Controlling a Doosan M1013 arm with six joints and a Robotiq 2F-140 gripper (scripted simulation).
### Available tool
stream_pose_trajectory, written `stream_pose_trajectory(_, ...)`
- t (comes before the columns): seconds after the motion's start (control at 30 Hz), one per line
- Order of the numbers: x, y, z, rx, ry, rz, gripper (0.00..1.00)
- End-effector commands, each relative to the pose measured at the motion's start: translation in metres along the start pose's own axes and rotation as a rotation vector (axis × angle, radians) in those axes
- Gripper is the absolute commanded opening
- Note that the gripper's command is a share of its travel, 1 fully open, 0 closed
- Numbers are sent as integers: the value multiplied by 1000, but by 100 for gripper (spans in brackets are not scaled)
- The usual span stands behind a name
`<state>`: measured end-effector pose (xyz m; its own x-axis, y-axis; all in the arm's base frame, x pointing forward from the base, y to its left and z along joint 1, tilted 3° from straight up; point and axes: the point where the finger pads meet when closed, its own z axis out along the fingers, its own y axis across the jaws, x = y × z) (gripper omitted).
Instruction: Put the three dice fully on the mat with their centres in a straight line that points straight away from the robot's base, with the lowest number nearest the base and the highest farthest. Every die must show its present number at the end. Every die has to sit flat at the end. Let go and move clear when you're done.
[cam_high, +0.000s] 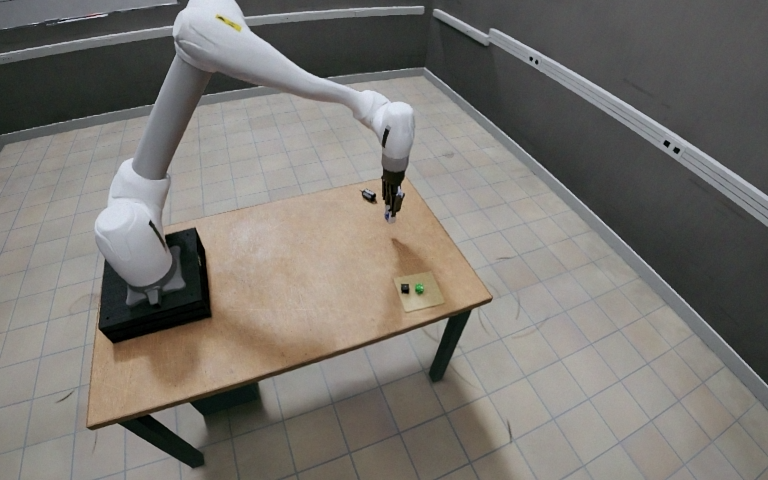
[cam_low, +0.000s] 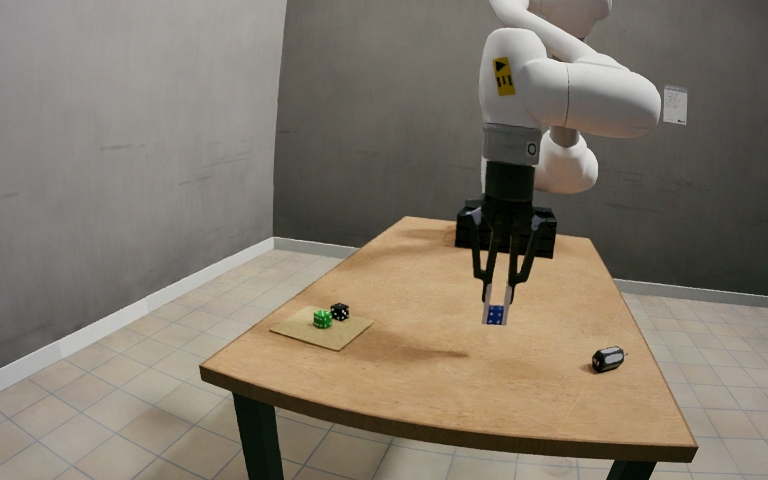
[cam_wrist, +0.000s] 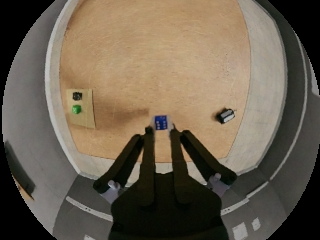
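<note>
Tan in colour, the square mat (cam_high: 425, 301) (cam_low: 338, 340) (cam_wrist: 86, 120) lies at the left as the exterior view shows the wooden bench (cam_high: 283, 266) (cam_low: 441, 396) (cam_wrist: 160, 60), close to the left long edge and towards the near left corner. On it sit two dice, both flat and wholly within the mat: the green die (cam_high: 419, 288) (cam_low: 322, 319) (cam_wrist: 76, 109), nearer the bench's near short edge, and just beyond it the black die (cam_high: 404, 288) (cam_low: 339, 311) (cam_wrist: 77, 96), on the side towards the robot's base.

Further right, between the two long edges and nearer the near short edge than the far one, the gripper (cam_high: 390, 216) (cam_low: 496, 314) (cam_wrist: 161, 120) points down, raised clear of the wood. Its fingers are closed to a narrow gap upon the blue die (cam_high: 387, 216) (cam_low: 495, 315) (cam_wrist: 160, 122), which sits low between the fingertips, a face of six pips towards the exterior camera. Both are well apart from the mat, to its right.

Behind them, by the far short edge, is the black base block (cam_high: 198, 308) (cam_low: 544, 250). Rightmost, near the right long edge, a small black-and-silver cylindrical object (cam_high: 368, 195) (cam_low: 608, 359) (cam_wrist: 226, 116) lies on its side, apart from the gripper.
</note>
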<state>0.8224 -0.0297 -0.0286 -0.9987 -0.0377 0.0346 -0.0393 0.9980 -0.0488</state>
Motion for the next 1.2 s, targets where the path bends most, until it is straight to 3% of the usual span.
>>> stream_pose_trajectory(0.0,-1,0,-25,0,-1,0,21)
stream_pose_trajectory(0.13,-1,0,-36,0,-1,0,21)
stream_pose_trajectory(0.5,-1,-1,-37,0,-1,2,21)
stream_pose_trajectory(0.57,-6,-31,-37,-1,-2,44,21)
stream_pose_trajectory(0.6,-11,-63,-38,-1,-2,89,21)
stream_pose_trajectory(0.67,-11,-63,-38,-1,-2,89,21)
stream_pose_trajectory(0.7,-14,-102,-39,-1,-2,148,21)
stream_pose_trajectory(0.77,-14,-105,-39,-1,-2,148,21)
stream_pose_trajectory(0.8,-15,-140,-39,-1,-2,213,21)
stream_pose_trajectory(0.83,-16,-153,-39,-1,-2,213,21)
stream_pose_trajectory(0.93,-16,-153,-39,-1,-2,213,21)
stream_pose_trajectory(0.97,-14,-201,-40,-1,-2,278,21)
stream_pose_trajectory(1.03,-14,-201,-40,-1,-2,278,21)
stream_pose_trajectory(1.07,-11,-236,-40,-1,-2,336,21)
stream_pose_trajectory(1.13,-11,-245,-40,-1,-2,336,21)
stream_pose_trajectory(1.17,-6,-277,-41,-1,-2,382,21)
